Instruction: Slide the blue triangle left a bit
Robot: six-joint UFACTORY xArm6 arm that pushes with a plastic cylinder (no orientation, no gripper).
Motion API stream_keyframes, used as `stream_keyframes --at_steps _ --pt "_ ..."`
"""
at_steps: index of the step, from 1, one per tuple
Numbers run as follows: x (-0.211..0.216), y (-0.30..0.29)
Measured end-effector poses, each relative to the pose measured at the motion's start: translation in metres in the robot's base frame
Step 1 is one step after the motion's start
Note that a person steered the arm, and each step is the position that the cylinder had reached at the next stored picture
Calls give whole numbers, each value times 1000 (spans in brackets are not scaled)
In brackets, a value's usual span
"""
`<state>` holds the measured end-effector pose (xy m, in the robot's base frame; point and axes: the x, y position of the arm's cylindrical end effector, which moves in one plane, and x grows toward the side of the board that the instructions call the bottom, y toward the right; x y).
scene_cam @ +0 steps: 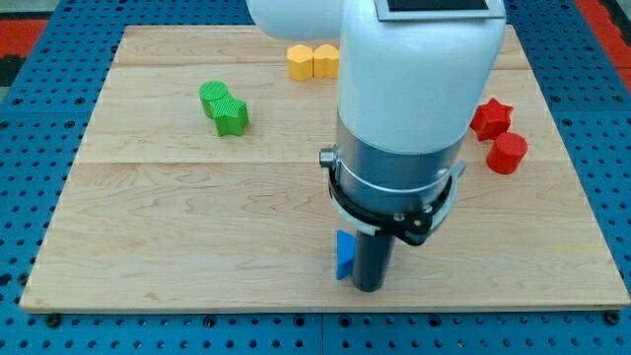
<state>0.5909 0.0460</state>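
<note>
My tip (369, 288) is down on the wooden board (197, 227), near its bottom edge, a bit right of the middle. It's a plain dark rod, so nothing spreads or pinches; it just stands upright. The blue triangle (344, 255) sits right against its left side, partly hidden by the rod, and I can't tell for sure whether they touch.

Up and far to the left of my tip lie two green pieces close together, a star and a cylinder. Straight up the view, at the board's top edge, are two yellow pieces side by side, a hexagon and a heart, the right one next to the arm (414, 108). Up and to the right there are two red pieces: a red star (491, 117) and, just below it, a red cylinder (508, 153), close together.

The board is pale wood with visible grain, made of long planks running left to right. It rests on a blue pegboard (30, 217) dotted with holes, showing on all sides. In the top corners I see a red mesh surface (39, 25).
</note>
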Motion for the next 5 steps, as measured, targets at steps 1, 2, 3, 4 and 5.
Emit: stream_keyframes --at_steps 1,2,3,4,5 --pt "-17 0" --pt "-18 0" --pt "-18 -1" --pt "-18 -28" --pt "-18 -55"
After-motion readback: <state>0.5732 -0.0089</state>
